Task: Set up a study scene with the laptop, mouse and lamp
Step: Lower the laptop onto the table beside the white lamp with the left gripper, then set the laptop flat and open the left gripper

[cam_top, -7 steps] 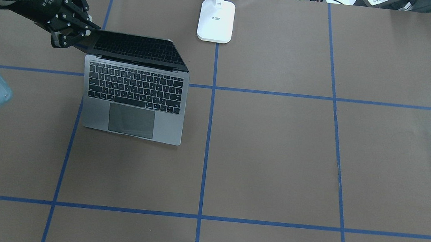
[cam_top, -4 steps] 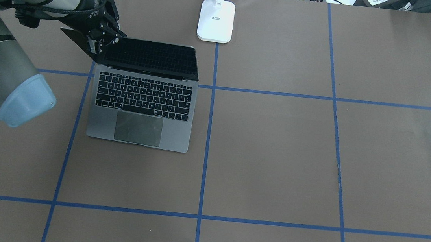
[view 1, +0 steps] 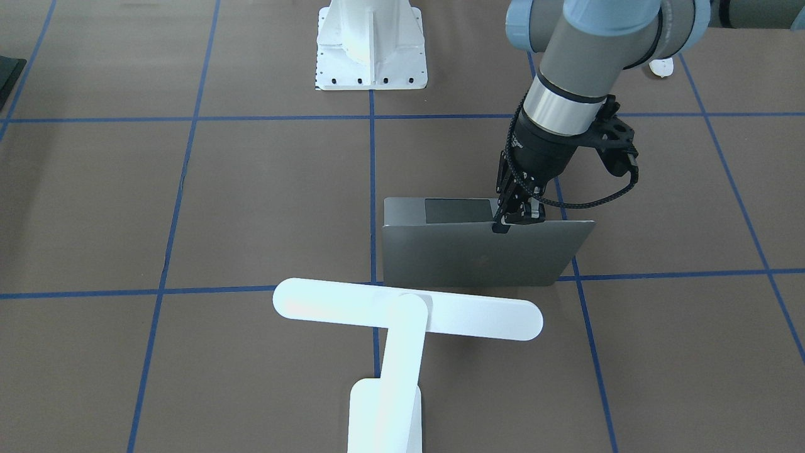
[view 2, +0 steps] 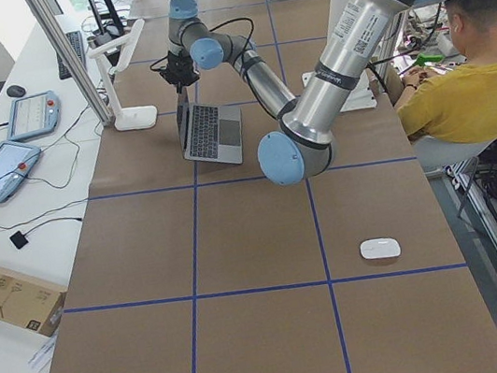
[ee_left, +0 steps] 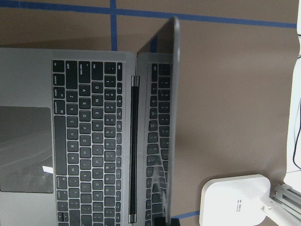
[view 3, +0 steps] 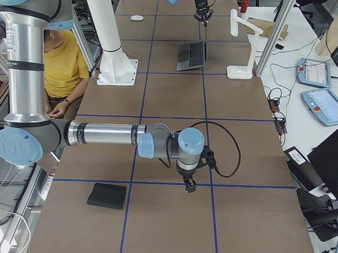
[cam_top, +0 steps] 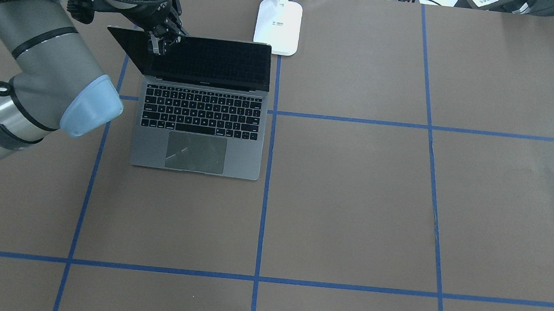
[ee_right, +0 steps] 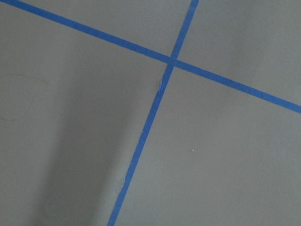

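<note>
One camera looks down on the bench (cam_top: 353, 208) from over its robot-side edge, another faces back from the opposite edge, and two look along it from its ends. All four share the laptop (cam_top: 197, 137), which is close under the left wrist camera. The right wrist camera seemingly looks closely at bench surface.

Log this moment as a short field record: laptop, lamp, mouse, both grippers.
laptop: open, held up off the table by its lid, screen dark, keyboard toward the robot
lamp: upright, base beside the laptop's lid with a gap between them
mouse: alone toward the table's left end, far from the laptop
left gripper: closed on the lid's top edge, away from the corners
right gripper: over bare table, well away from the laptop; open or shut cannot be told
</note>
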Tool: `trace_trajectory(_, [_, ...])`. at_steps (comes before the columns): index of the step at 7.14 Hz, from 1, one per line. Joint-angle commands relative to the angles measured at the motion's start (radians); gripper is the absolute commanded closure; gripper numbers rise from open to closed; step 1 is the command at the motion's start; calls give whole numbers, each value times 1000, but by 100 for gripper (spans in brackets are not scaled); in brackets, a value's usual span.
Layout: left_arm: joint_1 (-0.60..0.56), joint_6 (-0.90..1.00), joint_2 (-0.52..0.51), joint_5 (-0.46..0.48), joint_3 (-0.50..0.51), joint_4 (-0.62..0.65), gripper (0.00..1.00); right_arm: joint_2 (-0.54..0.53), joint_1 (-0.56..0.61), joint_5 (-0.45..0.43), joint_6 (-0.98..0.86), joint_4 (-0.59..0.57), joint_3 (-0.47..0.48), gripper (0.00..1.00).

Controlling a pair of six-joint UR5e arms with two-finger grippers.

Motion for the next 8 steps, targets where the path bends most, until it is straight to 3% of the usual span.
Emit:
trace_trajectory(1, [0, -8, -42, 0, 81, -39, 100, 0, 0, 0, 0, 0, 0, 0])
trace_trajectory(4, [22, -24, -43, 2, 170, -123, 100, 0, 0, 0, 0, 0, 0, 0])
trace_trajectory(6, [25, -42, -36, 2, 172, -136, 100, 0, 0, 0, 0, 0, 0, 0])
trace_trajectory(7, [24, -39, -33, 0, 170, -136, 59, 0, 0, 0, 0, 0, 0, 0])
trace_trajectory(8, [23, -26, -33, 0, 170, -133, 1, 0, 0, 0, 0, 0, 0, 0])
